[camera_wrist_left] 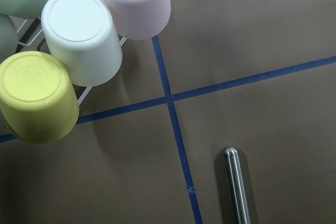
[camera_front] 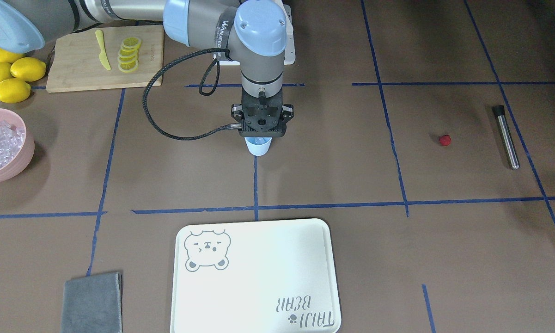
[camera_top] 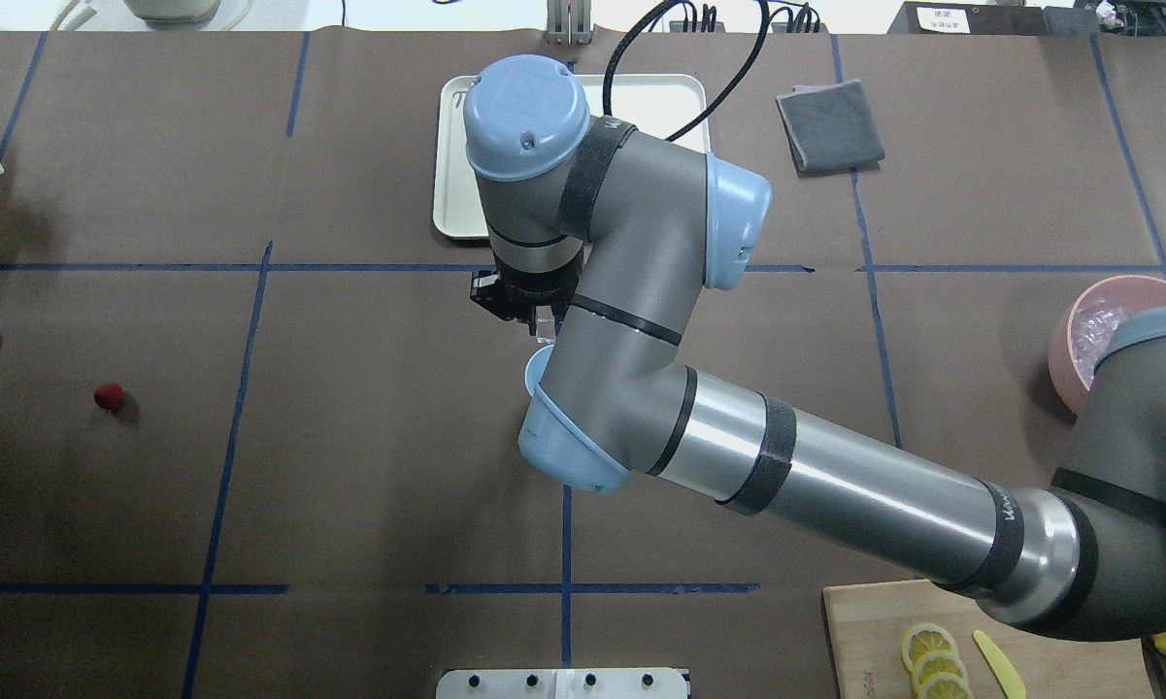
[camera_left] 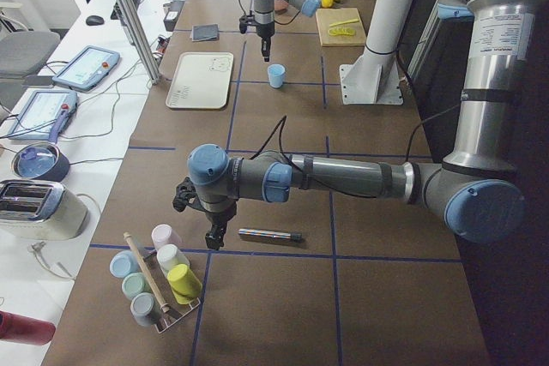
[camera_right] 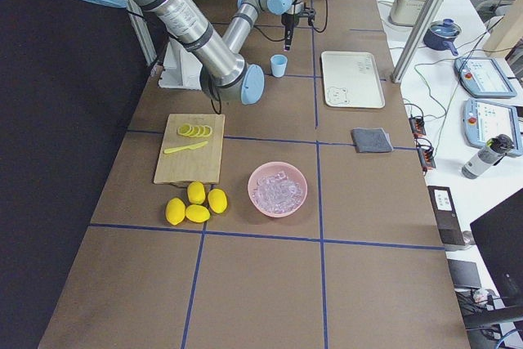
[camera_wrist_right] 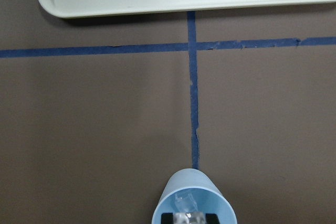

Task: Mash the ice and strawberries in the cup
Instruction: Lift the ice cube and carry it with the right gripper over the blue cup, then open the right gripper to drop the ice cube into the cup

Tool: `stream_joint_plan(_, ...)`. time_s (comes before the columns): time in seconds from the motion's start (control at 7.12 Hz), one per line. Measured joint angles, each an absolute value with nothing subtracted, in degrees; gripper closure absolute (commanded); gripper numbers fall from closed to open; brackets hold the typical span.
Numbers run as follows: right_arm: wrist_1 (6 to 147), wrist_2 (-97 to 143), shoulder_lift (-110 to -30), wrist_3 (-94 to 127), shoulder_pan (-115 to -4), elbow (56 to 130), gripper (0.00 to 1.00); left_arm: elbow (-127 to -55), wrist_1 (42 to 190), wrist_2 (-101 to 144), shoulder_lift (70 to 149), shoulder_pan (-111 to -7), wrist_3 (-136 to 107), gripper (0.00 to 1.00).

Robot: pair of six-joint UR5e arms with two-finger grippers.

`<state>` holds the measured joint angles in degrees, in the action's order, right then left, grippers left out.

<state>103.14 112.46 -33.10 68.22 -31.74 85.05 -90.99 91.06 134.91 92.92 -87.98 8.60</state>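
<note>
Brown-papered surface [camera_front: 332, 180]: my right claw [camera_wrist_right: 189, 220] pinches an ice cube [camera_top: 544, 327] over the cup [camera_wrist_right: 193, 195]; next I should loosen, then fetch the strawberry [camera_front: 444, 140].

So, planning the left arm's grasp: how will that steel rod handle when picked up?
The steel rod is round and lies flat, so a nudge would probably roll it. Its polished shaft looks slippery and likely rigid.

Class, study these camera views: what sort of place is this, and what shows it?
Probably a robotics lab staged as a drink-making station. A robot arm hangs over a table gridded with blue tape; touchscreen pendants lie on the side bench; lemons and a bowl of ice stand ready.
</note>
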Motion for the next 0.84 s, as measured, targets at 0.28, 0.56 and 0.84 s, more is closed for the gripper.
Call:
stream_joint_plan(0.28,103.5,112.5,-33.1,68.3,-30.8,84.2,1.0,-90.9,91.1,134.9,93.0,-88.0,8.6,0.0)
stream_joint_plan(0.56,104.3,112.7,-34.0,68.3,-30.6,84.1,0.99,-90.9,91.1,134.9,93.0,-88.0,8.5,0.0)
stream_joint_plan(0.84,104.6,112.8,-34.8,68.3,-30.5,84.1,0.95,-91.0,91.1,134.9,93.0,-88.0,8.5,0.0)
